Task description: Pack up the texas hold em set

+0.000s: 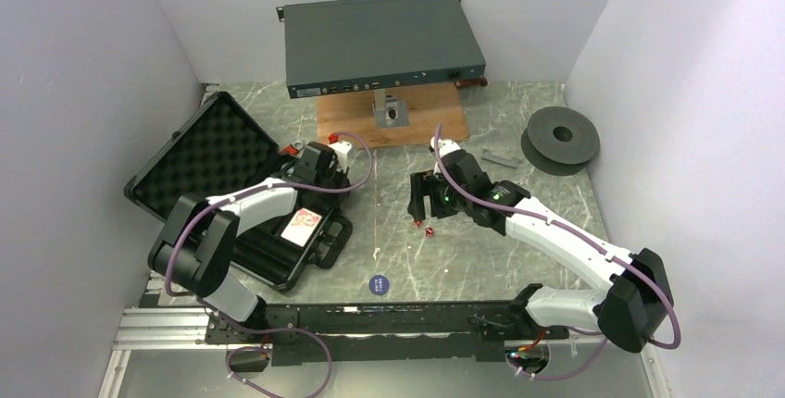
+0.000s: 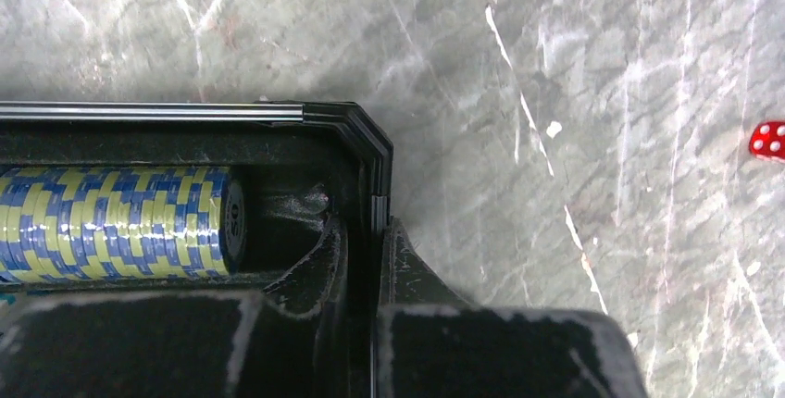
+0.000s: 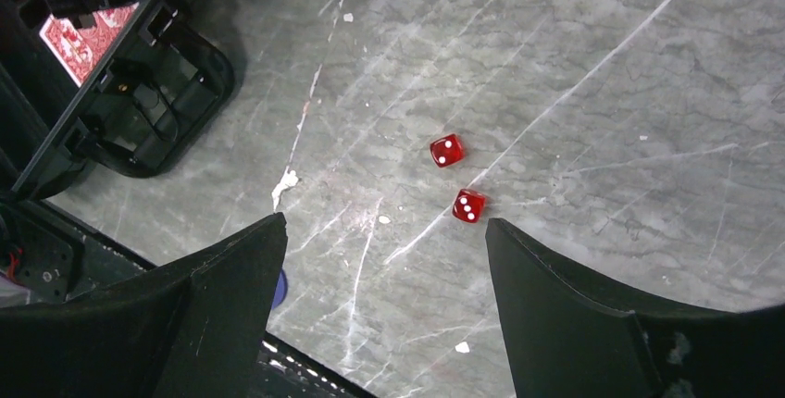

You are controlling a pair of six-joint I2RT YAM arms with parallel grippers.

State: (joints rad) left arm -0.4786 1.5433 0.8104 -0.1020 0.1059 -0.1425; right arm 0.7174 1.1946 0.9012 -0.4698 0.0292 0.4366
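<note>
Nearest us, an alu rail [image 1: 167,329] and a black base plate [image 1: 389,319] run along the bench's near edge w/ both arm bases on them. The bench [image 1: 518,259] is grey, marble-look, w/ white veins and a few pale flecks. Just past the plate a blue disc [image 1: 379,285] lies flat on the bare surface, apart from everything else.

Left of centre the black briefcase [image 1: 208,153] lies open. Its base tray is nearer us, and the lid w/ egg-crate foam is tilted back toward the left wall. A red-backed card deck [image 1: 302,226] sits in the tray, on the side by the handle [image 1: 338,241]. In the left wrist view a blue-and-yellowish chip stack [image 2: 111,222] lies on its side in a slot at the tray's corner. The left jaws are closed. Their fingers [image 2: 500,352] straddle the tray's wall, one inside and one outside, so they look clamped on the case rim. A single die [image 2: 768,139], red, shows at that view's right edge on bare bench, apart from the case.

Mid-bench, the right jaws hang wide apart above the surface, fingers [image 3: 602,324] holding nothing. Two red dice [image 3: 446,150] lie close together, not touching, on the bench beyond the fingertips.

Farther back a wooden board [image 1: 389,125] carries a small grey stand [image 1: 391,113], and a large grey flat rack box [image 1: 380,42] appears propped on it. To the right a short grey bar [image 1: 500,158] and a dark grey spool [image 1: 560,139] lie on the bench. Plain pale walls [image 1: 74,93] close in at left, right and back.
</note>
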